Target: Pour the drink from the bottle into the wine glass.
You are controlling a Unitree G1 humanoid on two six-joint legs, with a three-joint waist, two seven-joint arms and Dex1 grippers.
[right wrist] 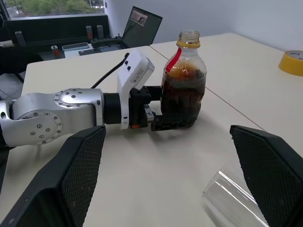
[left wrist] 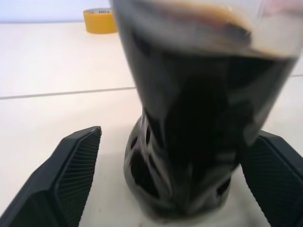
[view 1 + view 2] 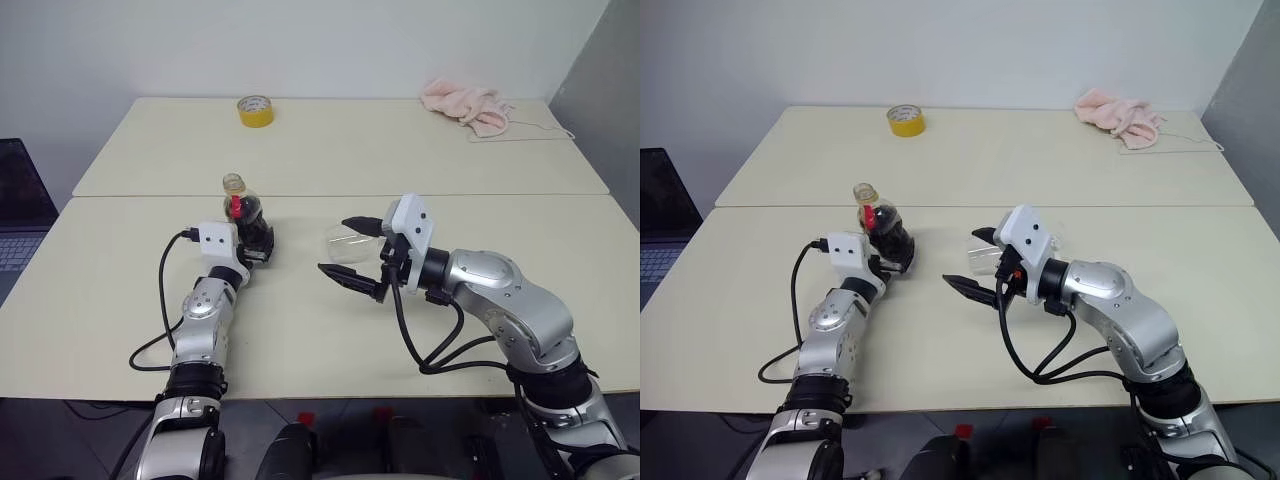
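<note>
Right gripper [image 3: 352, 247] sits closest to the head camera, fingers spread wide, pointing level toward the robot's left. A clear glass [image 3: 345, 243] lies on the worktop, lower than its two fingers; the rounded bowl shows, and neither finger touches it. In the right wrist view, a clear rim of the same glass [image 1: 234, 201] shows low between the two black fingers [image 1: 78, 175], partly behind the right one.

Left gripper [image 3: 256, 243] is just beyond its white wrist block, fingers wide, one to each side of the bottle [image 3: 246, 215]. Bottle stands upright on the worktop [image 3: 110, 290] between those fingers; the left wrist view shows open space between the left finger pad [image 2: 75, 163] and the bottle wall. No cap on the neck; mouth open, with an orange ring and red label strip below it. Drink [image 1: 182, 97] dark brown, filling the body to about shoulder height.

Past the left gripper, well apart at the far edge of the worktop: yellow tape roll [image 3: 255, 111]. Far beyond the right gripper: crumpled pink cloth [image 3: 468, 105].
</note>
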